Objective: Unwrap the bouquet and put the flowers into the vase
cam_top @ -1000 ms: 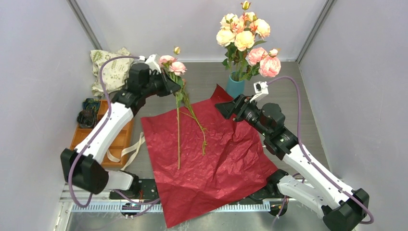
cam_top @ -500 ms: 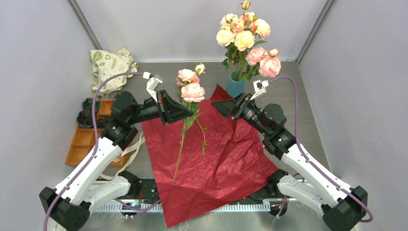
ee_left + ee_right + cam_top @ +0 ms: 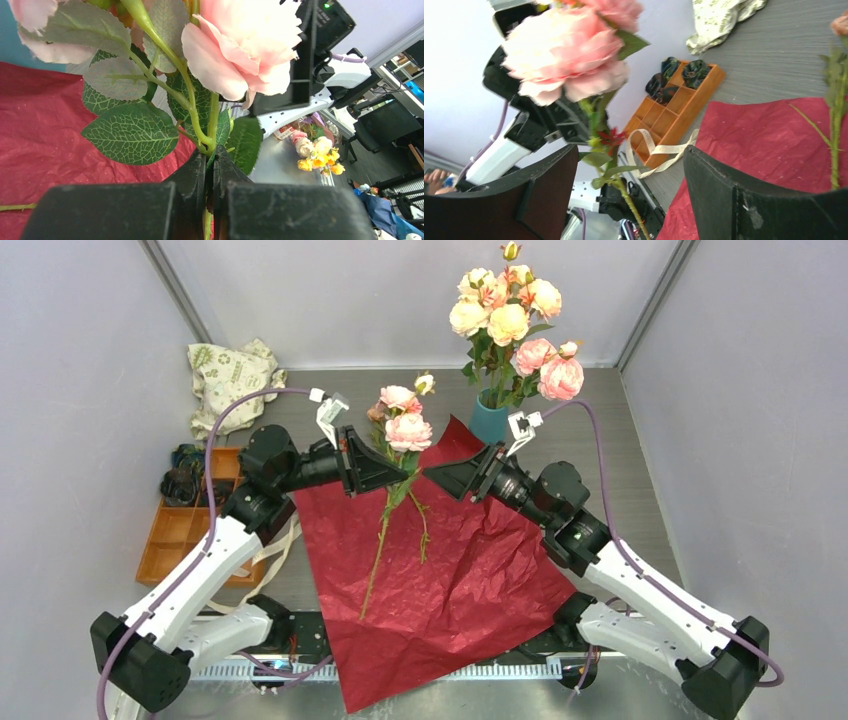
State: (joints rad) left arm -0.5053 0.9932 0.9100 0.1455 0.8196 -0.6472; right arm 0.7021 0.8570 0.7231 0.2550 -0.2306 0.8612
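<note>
Left gripper (image 3: 210,167) was fully closed on the stem (image 3: 383,525) of one rose spray, pinching it among the leaves. The pink head (image 3: 408,430) stood above the fingers. The lower stem hung down over the spread red wrapping paper (image 3: 460,560); contact between stem foot and paper could not be determined.

Right gripper (image 3: 626,162) was wide open and held nothing. Its wrist view showed the stem between its two fingers, touching neither.

The teal vase (image 3: 489,420) stood at the far corner of the paper, on the right arm's side, already carrying several flowers (image 3: 510,320).

Assessment: the step in hand appeared to be a handover of the spray from left to right.

Recommendations:
- The right jaws should close on bare stem, clear of the leaves and the left fingers.
- The left grip should be released only once the right one is firm.
- The stem foot should be lifted clear of the paper before travel.
- Entry to the vase should be steep and slow, through a gap among the standing stems. The vase looked short and top-heavy, and a sideways push could tip it.
</note>
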